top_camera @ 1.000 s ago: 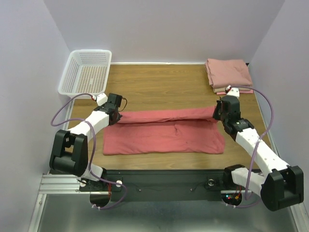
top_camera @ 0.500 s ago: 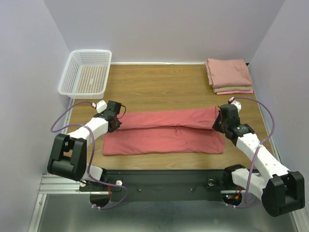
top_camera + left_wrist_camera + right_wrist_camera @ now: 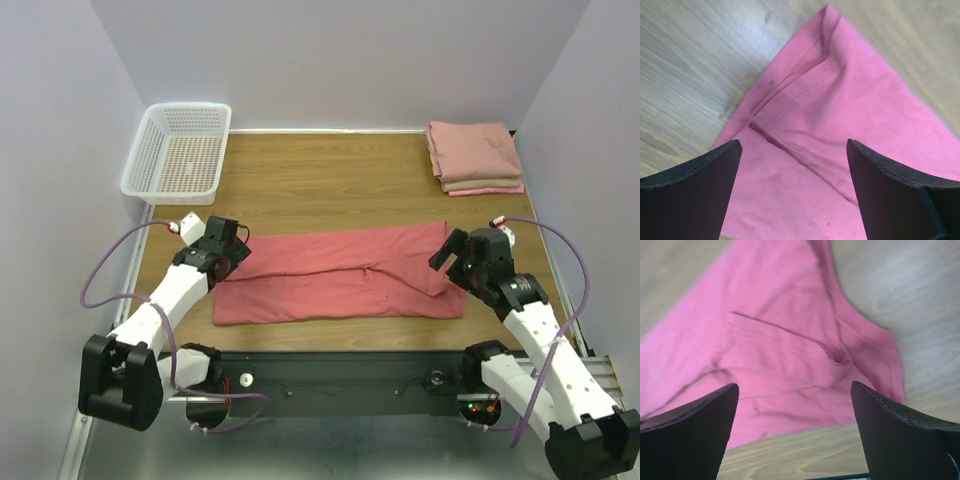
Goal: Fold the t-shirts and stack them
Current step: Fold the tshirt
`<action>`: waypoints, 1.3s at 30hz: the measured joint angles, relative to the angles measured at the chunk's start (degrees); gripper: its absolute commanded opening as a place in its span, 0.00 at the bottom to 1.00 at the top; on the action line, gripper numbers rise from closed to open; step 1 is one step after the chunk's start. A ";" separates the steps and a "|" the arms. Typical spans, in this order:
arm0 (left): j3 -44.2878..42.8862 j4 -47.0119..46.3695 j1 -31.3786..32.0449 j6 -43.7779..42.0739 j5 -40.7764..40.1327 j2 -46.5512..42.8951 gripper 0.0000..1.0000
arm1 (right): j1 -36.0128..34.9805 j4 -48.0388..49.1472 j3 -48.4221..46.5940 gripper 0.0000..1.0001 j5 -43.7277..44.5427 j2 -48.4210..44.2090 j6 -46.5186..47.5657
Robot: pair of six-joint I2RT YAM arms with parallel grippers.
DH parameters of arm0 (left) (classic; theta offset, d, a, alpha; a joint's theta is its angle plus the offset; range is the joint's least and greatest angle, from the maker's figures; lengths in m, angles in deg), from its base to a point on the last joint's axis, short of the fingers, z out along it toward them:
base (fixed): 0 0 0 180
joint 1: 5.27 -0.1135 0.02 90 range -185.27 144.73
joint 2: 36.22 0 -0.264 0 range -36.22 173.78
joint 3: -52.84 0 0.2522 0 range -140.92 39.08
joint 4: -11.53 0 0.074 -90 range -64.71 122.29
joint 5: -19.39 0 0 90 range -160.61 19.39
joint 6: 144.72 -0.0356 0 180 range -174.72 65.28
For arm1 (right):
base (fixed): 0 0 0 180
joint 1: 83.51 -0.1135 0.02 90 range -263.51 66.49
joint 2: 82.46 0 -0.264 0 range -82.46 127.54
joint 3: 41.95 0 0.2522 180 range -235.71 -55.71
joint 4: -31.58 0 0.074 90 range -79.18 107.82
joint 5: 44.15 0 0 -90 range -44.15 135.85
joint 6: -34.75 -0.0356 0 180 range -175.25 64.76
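Note:
A coral-red t-shirt (image 3: 340,278) lies flat across the near middle of the table, folded into a long band with its back layer laid over the front one. My left gripper (image 3: 234,262) hovers open over the shirt's left end and holds nothing. In the left wrist view the t-shirt (image 3: 840,120) shows a seam and a corner between the spread gripper (image 3: 792,143). My right gripper (image 3: 450,262) is open above the right end. In the right wrist view the t-shirt (image 3: 790,340) lies below the gripper (image 3: 794,385). A stack of folded salmon-pink and beige t-shirts (image 3: 474,155) rests at the back right.
A white lattice basket (image 3: 180,148) stands at the back left corner. Bare wooden tabletop (image 3: 330,185) stretches between the basket and the stack. Purple walls close in on the left, back and right. The arm bases and a black rail (image 3: 340,375) run along the near edge.
Both grippers carried the shirt's raised back edge toward the near side, laid it over the front layer, opened and let go. Both arms drew back toward their bases.

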 measured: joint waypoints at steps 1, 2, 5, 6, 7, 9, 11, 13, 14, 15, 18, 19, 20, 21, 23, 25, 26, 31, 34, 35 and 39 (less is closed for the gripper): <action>-0.72 0.61 0.00 0.00 -0.15 -1.11 0.99 | 0.00 0.20 -1.07 1.00 -0.55 0.11 0.50; -1.66 0.81 0.00 -0.11 0.00 -1.90 0.99 | 0.00 0.44 -1.70 1.00 -0.92 0.33 0.83; -3.93 -0.92 0.00 -1.18 2.03 -1.99 0.99 | 0.00 4.17 -3.74 1.00 -7.02 4.09 3.78; -4.37 -2.08 0.00 -1.51 2.93 -1.44 0.98 | 0.00 6.45 -3.78 1.00 -10.21 6.08 4.59; -4.79 -2.75 0.00 -1.99 3.74 -0.63 0.98 | 0.00 8.48 -3.74 1.00 -12.44 8.15 5.20; -5.86 -5.03 0.00 -3.06 5.49 2.56 0.98 | -0.33 13.11 -3.74 1.00 -17.53 14.62 6.45; -6.58 -7.34 0.00 -4.09 7.04 6.95 0.98 | -1.03 16.09 -3.91 1.00 -20.15 21.14 7.37; -6.62 -9.03 0.00 -4.85 8.22 11.32 0.98 | -1.84 18.36 -4.39 1.00 -21.44 27.52 8.48; -6.62 -9.49 0.00 -5.14 8.68 12.76 0.98 | -2.10 18.93 -4.59 1.00 -21.55 29.33 8.92; -6.62 -9.97 0.00 -5.49 9.07 14.84 0.98 | -2.38 19.39 -4.92 1.00 -21.53 30.99 9.51; -6.62 -11.34 0.00 -6.10 9.84 18.60 0.98 | -2.64 20.85 -6.67 1.00 -21.64 34.80 11.10; -6.62 -11.76 0.00 -6.21 9.90 19.28 0.98 | -2.75 21.62 -7.23 1.00 -21.81 35.71 11.45; -6.62 -12.07 0.00 -6.43 9.79 19.85 0.98 | -2.97 22.67 -7.80 1.00 -21.99 36.79 11.93; -6.73 -12.50 -0.07 -6.60 9.70 20.09 0.98 | -3.10 23.56 -8.00 1.00 -22.16 37.53 12.28; -6.73 -12.90 -0.35 -6.82 9.68 20.24 0.98 | -3.67 24.63 -8.02 1.00 -22.64 38.56 12.81; -6.73 -13.31 -1.18 -6.86 9.73 20.33 0.98 | -4.46 25.22 -7.87 1.00 -23.74 39.28 13.40; -6.73 -13.53 -1.75 -6.93 9.86 20.37 0.98 | -4.90 25.46 -7.78 1.00 -24.37 39.47 13.73; -6.67 -14.12 -5.75 -7.19 9.86 20.39 0.98 | -5.92 26.95 -6.95 1.00 -28.04 39.54 15.23; -6.16 -14.36 -6.78 -7.17 9.88 19.89 0.98 | -5.97 27.41 -5.79 1.00 -30.95 38.75 16.04; -5.75 -14.16 -6.84 -7.17 9.88 19.23 0.98 | -5.95 27.56 -5.31 1.00 -32.06 38.27 16.28; -5.03 -12.48 -6.84 -6.73 9.81 17.75 0.98 | -5.97 27.58 -3.02 1.00 -38.88 35.26 17.38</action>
